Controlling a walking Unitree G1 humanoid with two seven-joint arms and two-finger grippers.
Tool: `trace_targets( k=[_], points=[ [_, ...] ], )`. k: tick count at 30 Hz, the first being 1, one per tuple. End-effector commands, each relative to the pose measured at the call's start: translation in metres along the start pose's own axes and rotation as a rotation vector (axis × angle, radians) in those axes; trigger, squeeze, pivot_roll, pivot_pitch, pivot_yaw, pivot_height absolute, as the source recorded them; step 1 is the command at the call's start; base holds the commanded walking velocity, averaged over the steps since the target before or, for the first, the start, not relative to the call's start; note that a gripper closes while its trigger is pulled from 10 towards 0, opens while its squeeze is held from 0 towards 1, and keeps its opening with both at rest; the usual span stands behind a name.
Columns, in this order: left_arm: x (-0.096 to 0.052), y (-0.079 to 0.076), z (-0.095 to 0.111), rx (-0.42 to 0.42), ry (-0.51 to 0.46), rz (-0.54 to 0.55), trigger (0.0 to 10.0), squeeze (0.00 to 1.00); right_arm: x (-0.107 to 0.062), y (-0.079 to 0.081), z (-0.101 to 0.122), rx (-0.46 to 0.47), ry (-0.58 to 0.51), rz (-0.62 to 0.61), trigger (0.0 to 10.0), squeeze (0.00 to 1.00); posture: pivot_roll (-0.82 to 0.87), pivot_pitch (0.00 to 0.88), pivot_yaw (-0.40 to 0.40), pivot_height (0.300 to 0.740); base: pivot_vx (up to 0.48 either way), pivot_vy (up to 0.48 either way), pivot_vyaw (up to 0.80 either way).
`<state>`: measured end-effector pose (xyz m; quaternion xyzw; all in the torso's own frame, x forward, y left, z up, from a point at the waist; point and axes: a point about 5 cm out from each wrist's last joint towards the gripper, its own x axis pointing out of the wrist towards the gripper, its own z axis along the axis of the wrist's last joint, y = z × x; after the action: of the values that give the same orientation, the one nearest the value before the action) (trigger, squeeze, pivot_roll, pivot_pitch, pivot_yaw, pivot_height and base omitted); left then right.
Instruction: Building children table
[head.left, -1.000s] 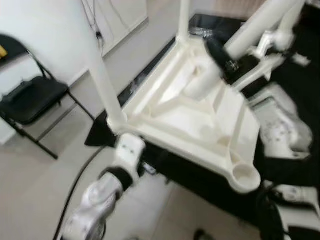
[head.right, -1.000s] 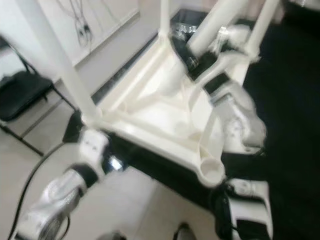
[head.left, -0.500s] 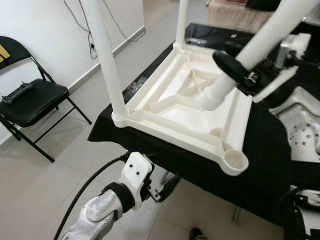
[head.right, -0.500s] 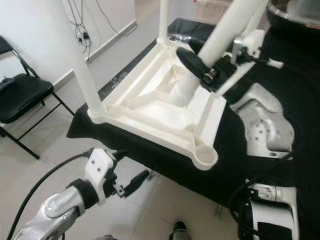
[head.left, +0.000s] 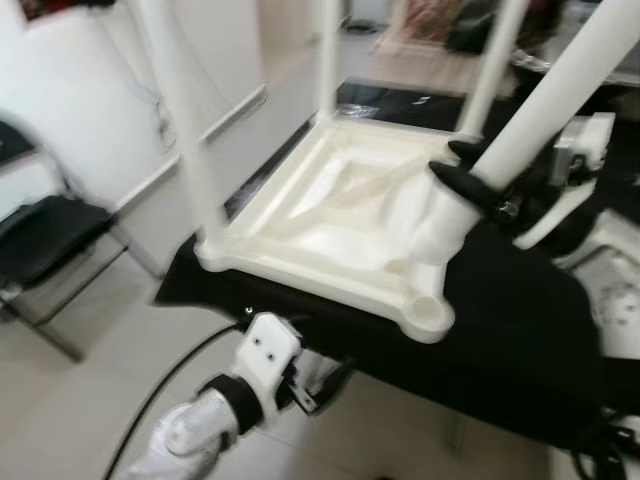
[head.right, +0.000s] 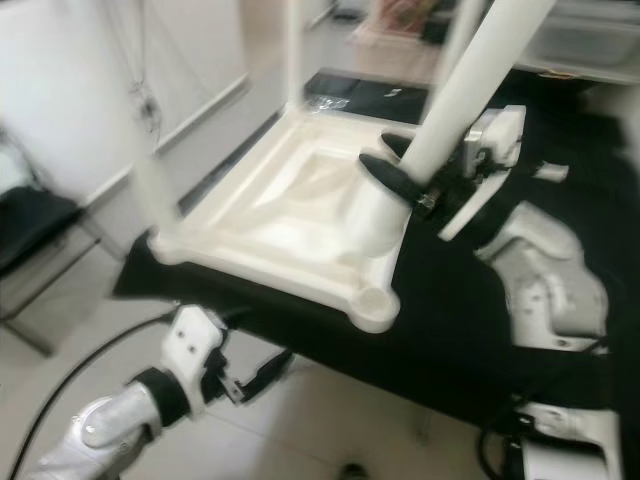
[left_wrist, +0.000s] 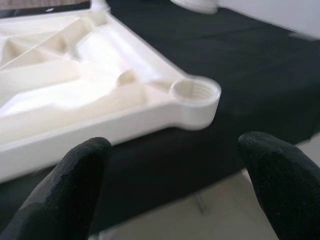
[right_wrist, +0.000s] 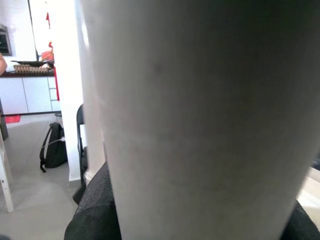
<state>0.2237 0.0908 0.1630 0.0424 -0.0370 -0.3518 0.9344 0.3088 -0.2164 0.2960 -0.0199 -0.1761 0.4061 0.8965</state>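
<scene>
Now clamped by right gripper: leg slanting toward upper right; left gripper apart, near tabletop socket.

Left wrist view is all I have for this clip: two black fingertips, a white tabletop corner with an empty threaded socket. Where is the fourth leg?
Observer: The right gripper holds the white leg tilted, its lower end in the air above the upturned tabletop, not in the empty socket.
Operator: How many legs are fitted?
Observer: Three stand upright in the other corners; the nearest one is at the robot's left.
Operator: And the left gripper?
Observer: The left gripper is open, near the edge of the black-covered table, holding nothing.
</scene>
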Motion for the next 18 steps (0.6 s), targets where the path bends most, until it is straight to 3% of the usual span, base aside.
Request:
trace_targets(
  k=[1, 6, 18],
  points=[
    [0.001, 0.003, -0.007, -0.005, 0.033, 0.033, 10.0, 0.0, 0.0, 0.001, 0.001, 0.0, 0.007, 0.014, 10.0, 0.0, 0.06, 0.199, 0.009, 0.74, 0.0, 0.0, -0.8],
    [0.001, 0.008, -0.007, 0.002, 0.028, 0.059, 10.0, 0.0, 0.002, 0.003, 0.003, -0.036, 0.019, 0.043, 10.0, 0.0, 0.06, 0.198, 0.001, 0.74, 0.0, 0.0, -0.67],
    [0.001, 0.007, -0.01, 0.019, 0.052, 0.093, 10.0, 0.0, 0.011, 0.019, -0.006, -0.028, 0.045, 0.133, 10.0, 0.0, 0.06, 0.201, -0.007, 0.74, 0.0, 0.0, 0.0]
  ],
)
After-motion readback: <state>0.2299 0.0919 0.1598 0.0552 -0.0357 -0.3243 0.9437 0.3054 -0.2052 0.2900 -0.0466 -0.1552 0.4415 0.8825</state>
